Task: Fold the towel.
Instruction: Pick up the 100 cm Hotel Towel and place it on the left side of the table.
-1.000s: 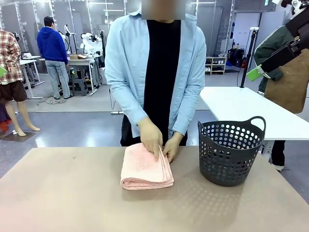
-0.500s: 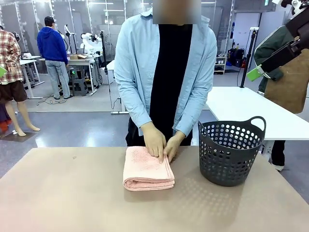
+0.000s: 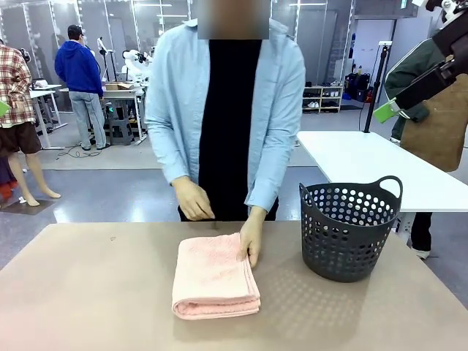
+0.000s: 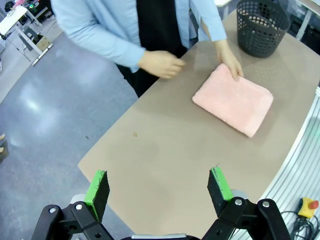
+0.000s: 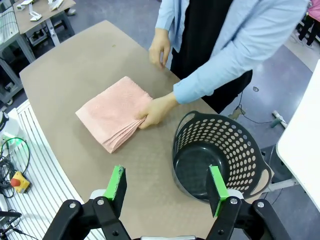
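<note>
Two grippers held high, clear of the table (image 3: 88,292): left gripper (image 4: 159,185) jaws wide apart, right gripper (image 5: 167,184) jaws apart, both empty. Towel (image 3: 215,276), folded into a thick pink terry rectangle, now lies nearer the robot than before, left of the perforated dark plastic basket (image 3: 349,228). One hand (image 3: 251,240) presses its far right corner; the other hand (image 3: 193,199) has lifted off.
</note>
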Robot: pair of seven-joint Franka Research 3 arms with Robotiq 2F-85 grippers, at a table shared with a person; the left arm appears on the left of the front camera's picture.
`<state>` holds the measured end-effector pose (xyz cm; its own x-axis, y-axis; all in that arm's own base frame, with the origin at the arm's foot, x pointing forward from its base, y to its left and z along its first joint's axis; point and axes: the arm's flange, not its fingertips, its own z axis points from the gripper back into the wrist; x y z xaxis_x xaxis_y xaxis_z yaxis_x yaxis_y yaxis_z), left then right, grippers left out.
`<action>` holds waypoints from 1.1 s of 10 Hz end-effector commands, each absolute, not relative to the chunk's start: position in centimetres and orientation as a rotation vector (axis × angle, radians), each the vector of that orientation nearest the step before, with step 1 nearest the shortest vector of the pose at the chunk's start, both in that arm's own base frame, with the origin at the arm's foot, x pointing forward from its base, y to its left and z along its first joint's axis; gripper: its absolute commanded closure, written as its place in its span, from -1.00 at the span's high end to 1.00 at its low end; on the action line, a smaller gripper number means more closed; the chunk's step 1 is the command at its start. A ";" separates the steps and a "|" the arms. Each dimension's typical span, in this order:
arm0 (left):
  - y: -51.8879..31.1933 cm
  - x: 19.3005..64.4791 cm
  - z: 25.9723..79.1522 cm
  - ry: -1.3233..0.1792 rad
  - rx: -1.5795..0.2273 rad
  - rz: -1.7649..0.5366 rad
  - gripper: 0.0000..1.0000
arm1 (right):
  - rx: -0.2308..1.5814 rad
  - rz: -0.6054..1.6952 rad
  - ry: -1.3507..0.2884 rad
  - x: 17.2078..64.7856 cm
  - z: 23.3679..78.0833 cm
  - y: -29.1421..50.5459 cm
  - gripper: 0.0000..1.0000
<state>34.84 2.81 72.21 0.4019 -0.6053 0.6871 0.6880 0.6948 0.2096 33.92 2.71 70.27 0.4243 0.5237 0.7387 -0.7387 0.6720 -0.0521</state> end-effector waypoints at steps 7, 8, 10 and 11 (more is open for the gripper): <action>-4.7 41.9 63.6 -0.611 -0.318 -0.389 1.00 | 0.297 0.780 -0.802 34.2 70.5 2.8 0.61; -6.1 42.5 61.5 -0.586 -0.356 -0.357 1.00 | 0.297 0.780 -0.802 34.2 70.5 2.8 0.61; -9.0 44.4 55.6 -0.548 -0.427 -0.255 1.00 | 0.297 0.780 -0.802 34.2 70.5 2.8 0.61; -10.4 45.2 53.1 -0.539 -0.471 -0.213 1.00 | 0.297 0.780 -0.802 34.2 70.5 2.8 0.61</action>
<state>44.30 -9.35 54.57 0.8456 -0.1458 0.5136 0.3476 0.8805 -0.3224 34.00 2.69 70.28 0.4242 0.5232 0.7391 -0.7396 0.6711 -0.0506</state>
